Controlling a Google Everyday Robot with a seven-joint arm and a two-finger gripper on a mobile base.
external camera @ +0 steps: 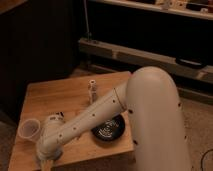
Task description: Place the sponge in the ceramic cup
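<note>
The sponge (56, 155) shows only as a blue-grey sliver, nearer the camera than the ceramic cup (29, 129) and just to its right. It is mostly covered by the gripper (46, 161), which hangs right over it with fingers spread wide. A black bowl (107, 129) lies well right of the cup on the wooden table (50, 97).

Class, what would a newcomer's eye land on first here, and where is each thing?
The big white arm reaches from the right down across the wooden table, its gripper low at the front-left edge. The pale ceramic cup stands near it by the left edge; a black bowl sits beside the arm.
</note>
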